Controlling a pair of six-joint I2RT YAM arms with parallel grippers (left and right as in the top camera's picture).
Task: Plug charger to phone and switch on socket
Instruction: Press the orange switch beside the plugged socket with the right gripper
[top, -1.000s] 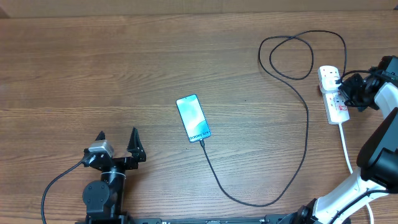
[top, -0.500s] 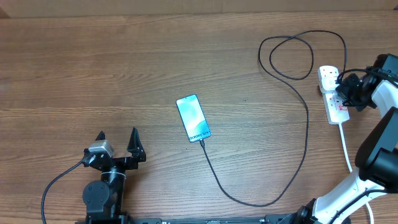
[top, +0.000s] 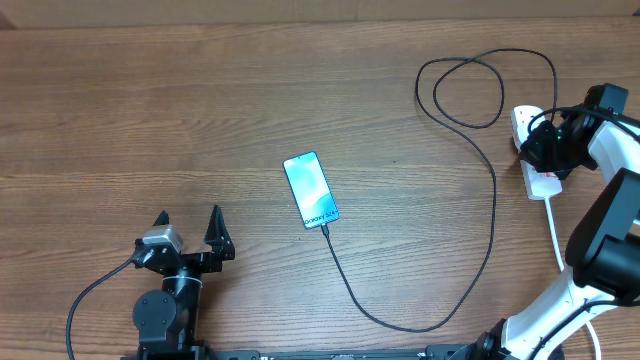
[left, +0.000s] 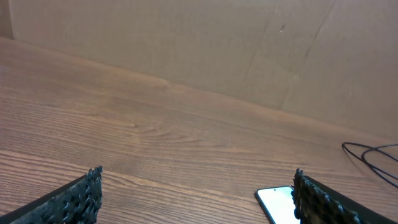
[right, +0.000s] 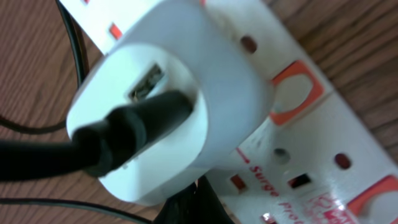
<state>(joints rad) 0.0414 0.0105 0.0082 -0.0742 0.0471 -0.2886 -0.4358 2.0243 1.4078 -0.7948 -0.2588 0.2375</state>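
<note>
While the left gripper (top: 188, 213) sits at the lower left of the overhead frame, its fingers spread apart and holding nothing, we find the phone (top: 310, 189) up and to the right of it, near the middle of the table (top: 150, 90), screen up. From the phone's lower end the charger (top: 494, 200) runs down, sweeps right and climbs to a double loop at the upper right. Its tip looks seated in the phone, though it is too small for us to be sure.

Farther right, the right gripper (top: 540, 152) hangs over the socket (top: 543, 185) and hides its middle. Its fingers are together.

No bin or tray shows; the nearest thing to a holder is the socket's row of outlets. In the right wrist view one outlet takes a white adapter (right: 186, 81) with the charger's black plug in its port. The neighbouring outlets stand empty beside the red switches (right: 298, 84).

We judge the risk lies in the press. Off-centre, a finger could skid the light strip over the wood instead of tipping the rocker. It could also hit the wrong switch or knock the adapter loose.
</note>
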